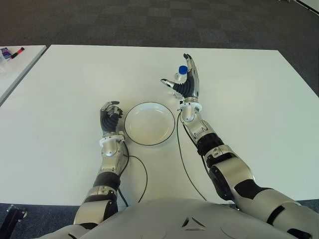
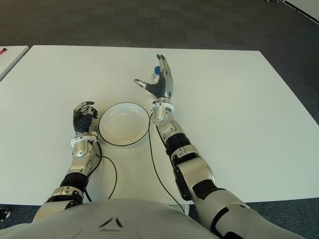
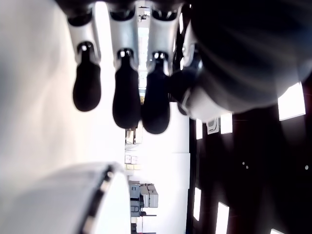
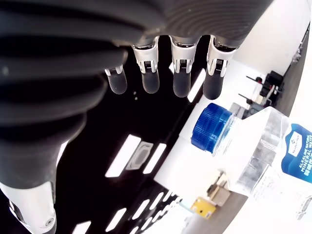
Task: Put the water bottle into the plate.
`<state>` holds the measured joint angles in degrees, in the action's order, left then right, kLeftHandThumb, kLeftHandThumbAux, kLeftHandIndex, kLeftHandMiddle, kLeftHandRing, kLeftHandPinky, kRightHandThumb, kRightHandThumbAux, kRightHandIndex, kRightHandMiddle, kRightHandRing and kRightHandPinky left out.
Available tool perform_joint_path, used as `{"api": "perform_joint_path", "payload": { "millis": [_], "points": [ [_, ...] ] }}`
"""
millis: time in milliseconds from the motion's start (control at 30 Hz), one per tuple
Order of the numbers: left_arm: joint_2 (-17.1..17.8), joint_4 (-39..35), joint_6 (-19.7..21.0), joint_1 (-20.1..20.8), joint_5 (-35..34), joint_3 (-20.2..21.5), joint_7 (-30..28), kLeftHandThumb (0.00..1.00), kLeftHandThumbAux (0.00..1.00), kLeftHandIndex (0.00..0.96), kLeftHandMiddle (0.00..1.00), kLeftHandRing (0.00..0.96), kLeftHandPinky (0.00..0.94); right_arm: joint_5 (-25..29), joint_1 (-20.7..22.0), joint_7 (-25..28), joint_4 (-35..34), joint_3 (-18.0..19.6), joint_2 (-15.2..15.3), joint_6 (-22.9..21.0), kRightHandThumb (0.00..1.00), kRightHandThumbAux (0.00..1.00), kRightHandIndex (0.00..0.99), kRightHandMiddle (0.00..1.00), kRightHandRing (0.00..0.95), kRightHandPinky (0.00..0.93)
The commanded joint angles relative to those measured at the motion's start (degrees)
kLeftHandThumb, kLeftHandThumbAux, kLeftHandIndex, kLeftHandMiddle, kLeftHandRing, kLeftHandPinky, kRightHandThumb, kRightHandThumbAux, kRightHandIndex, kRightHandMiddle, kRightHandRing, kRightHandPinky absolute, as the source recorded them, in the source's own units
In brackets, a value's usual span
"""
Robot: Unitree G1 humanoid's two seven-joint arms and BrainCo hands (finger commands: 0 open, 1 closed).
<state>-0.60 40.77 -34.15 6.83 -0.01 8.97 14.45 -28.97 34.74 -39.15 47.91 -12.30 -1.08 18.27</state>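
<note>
A small clear water bottle (image 1: 179, 75) with a blue cap (image 4: 211, 127) stands upright on the white table (image 1: 249, 99), just beyond the right rim of the round white plate (image 1: 149, 124). My right hand (image 1: 185, 82) is raised right beside the bottle, fingers spread and thumb out, holding nothing; the bottle shows between thumb and fingers and partly behind them. In the right wrist view the bottle (image 4: 258, 146) stands apart from the fingertips (image 4: 180, 85). My left hand (image 1: 110, 113) shows to the left of the plate, fingers curled and empty.
A black cable (image 1: 182, 159) runs along my right forearm and another loops by my left arm (image 1: 142, 174). A second table with markers (image 1: 15, 52) stands at the far left. Dark carpet lies beyond the table's far edge.
</note>
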Motion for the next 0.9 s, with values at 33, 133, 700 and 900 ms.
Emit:
{"api": "perform_joint_path", "payload": {
  "millis": [33, 133, 700, 900],
  "points": [
    [0.3, 1.3, 0.1, -0.1, -0.6, 0.5, -1.0, 0.691, 0.719, 0.435, 0.684, 0.664, 0.644, 1.1, 2.4, 1.1, 2.3, 0.4, 0.0, -0.6, 0.212, 0.719, 0.0, 0.044, 0.069, 0.13],
    [0.5, 1.6, 0.0, 0.0, -0.9, 0.6, -1.4, 0.691, 0.718, 0.435, 0.683, 0.663, 0.646, 3.0, 6.5, 2.6, 7.5, 1.8, 0.2, -0.5, 0.225, 0.728, 0.0, 0.044, 0.067, 0.131],
    [0.4, 1.6, -0.1, -0.1, -0.4, 1.2, -1.5, 0.691, 0.718, 0.435, 0.695, 0.677, 0.661, 12.9, 19.6, 10.3, 24.7, 9.3, -0.2, -4.4, 0.153, 0.662, 0.016, 0.036, 0.056, 0.091],
    [0.6, 1.2, -0.1, -0.5, -0.3, 1.3, -1.5, 0.692, 0.717, 0.435, 0.698, 0.678, 0.659, 14.9, 21.2, 12.8, 26.4, 11.2, -0.1, -4.6, 0.145, 0.634, 0.022, 0.028, 0.044, 0.075]
  ]
}}
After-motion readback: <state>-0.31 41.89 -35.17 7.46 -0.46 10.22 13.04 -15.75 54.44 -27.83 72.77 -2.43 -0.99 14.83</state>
